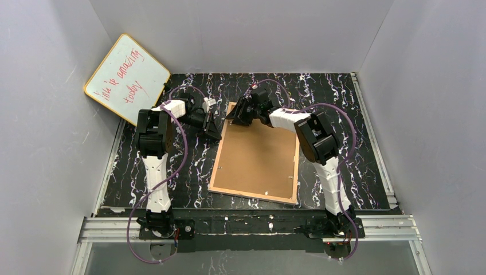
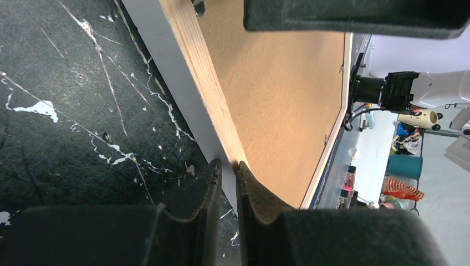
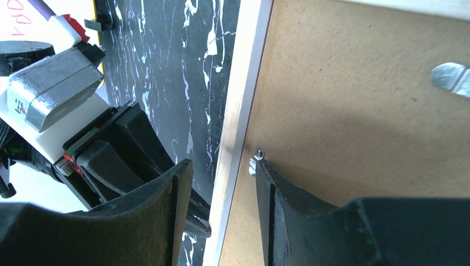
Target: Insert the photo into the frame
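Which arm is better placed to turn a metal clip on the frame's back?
Right, probably: the right gripper touches a clip on the frame, while the left gripper only pinches the side rim.

Yellow-rimmed white rectangular whiteboard (image 1: 127, 78), upper left of top view: handwr. red marker text, approx. "life is amazing today", in 2 lines. Right wrist view, upper left corner: same red letters, cut off, not legible.

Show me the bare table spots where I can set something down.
Bare: the table strip between the right arm and the right rail; the far strip between the frame and the back wall; the patch between the left arm and the frame. Crowded: the frame's far left corner, where the left tool and right tool meet.
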Tool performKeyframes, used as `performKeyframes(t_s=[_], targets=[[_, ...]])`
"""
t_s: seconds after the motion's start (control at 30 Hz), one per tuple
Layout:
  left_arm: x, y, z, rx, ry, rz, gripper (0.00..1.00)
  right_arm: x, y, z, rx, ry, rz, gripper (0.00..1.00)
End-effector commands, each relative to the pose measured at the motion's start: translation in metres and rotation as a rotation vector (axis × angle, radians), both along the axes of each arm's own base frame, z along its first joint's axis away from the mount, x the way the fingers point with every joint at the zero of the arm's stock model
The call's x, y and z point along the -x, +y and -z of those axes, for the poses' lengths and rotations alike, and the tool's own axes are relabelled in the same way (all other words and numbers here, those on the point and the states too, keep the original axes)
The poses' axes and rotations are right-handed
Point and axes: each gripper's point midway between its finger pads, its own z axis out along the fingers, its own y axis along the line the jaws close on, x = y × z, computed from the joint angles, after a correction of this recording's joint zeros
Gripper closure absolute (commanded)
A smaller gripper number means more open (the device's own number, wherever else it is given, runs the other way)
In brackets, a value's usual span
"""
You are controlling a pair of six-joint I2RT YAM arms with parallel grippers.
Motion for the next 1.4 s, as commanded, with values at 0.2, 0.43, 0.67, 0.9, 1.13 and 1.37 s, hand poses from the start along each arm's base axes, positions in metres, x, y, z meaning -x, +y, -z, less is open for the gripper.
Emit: performKeyframes(t_s=[0.2,0.43,0.67,0.9,1.13,1.37], targets=[[0.016,0.000,0.033,-0.104,0.012,0.048,0.89,0.016,0.015,0.013,0.019,0.027,-0.051,0.46],[0.019,-0.001,0.035,-0.104,0.018,0.053,0.89,0.009,0.011,0.016,0.031,0.021,-0.022,0.46],[0.024,-0.001,0.038,-0.110,0.020,0.064,0.90,0.001,0.009,0.021,0.034,0.021,0.018,0.46],[0.029,-0.002,0.039,-0.117,0.015,0.079,0.90,-0.003,0.012,0.021,0.030,0.017,0.026,0.46],[0.029,-0.003,0.035,-0.115,0.014,0.078,0.91,-0.001,0.016,0.001,-0.011,-0.014,-0.007,0.46],[0.028,0.005,0.012,-0.117,-0.014,0.095,0.90,0.018,0.009,-0.083,-0.135,-0.109,-0.054,0.37]])
